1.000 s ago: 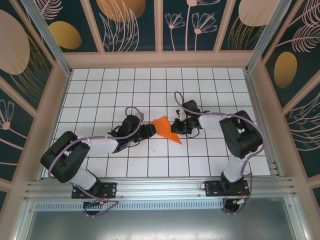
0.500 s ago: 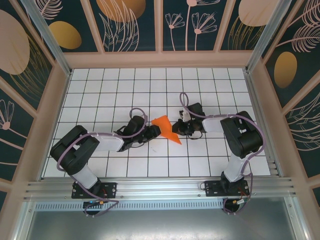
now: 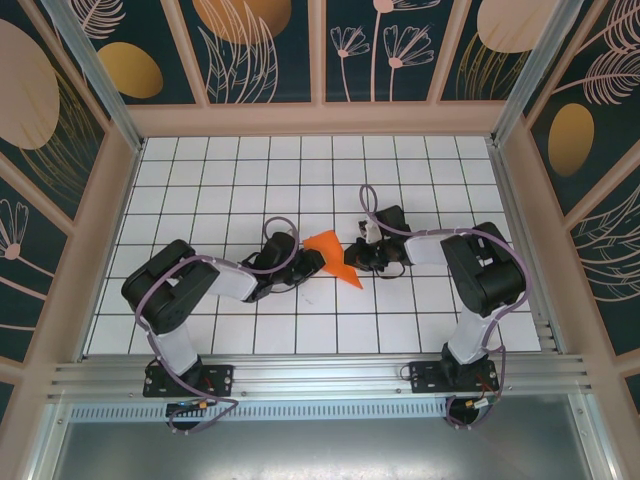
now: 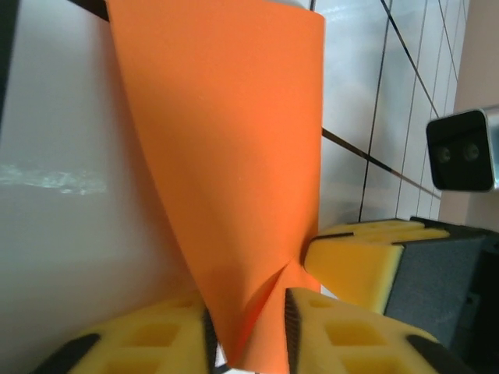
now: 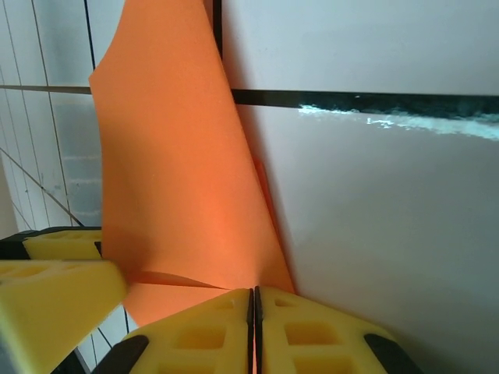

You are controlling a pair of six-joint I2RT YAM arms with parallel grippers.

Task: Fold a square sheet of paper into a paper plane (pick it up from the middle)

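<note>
We find the orange sheet (image 3: 331,256), partly folded, at mid-table (image 3: 200,170). The left claw (image 4: 248,343) pinches one corner. The right claw (image 5: 253,312) is closed, apparently nipping the opposite edge. Diverging pulls could tear it or skew the crease.

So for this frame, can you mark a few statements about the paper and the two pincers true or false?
1. The left pincer is closed on an edge of the orange paper. True.
2. The paper lies flat as an open square. False: it is bent up into a pointed shape, held between the two pincers.
3. The right pincer hangs wide open, away from the paper. False: its yellow fingers are shut together at a corner of the paper.
4. The paper is near the middle of the tiled table. True.
</note>
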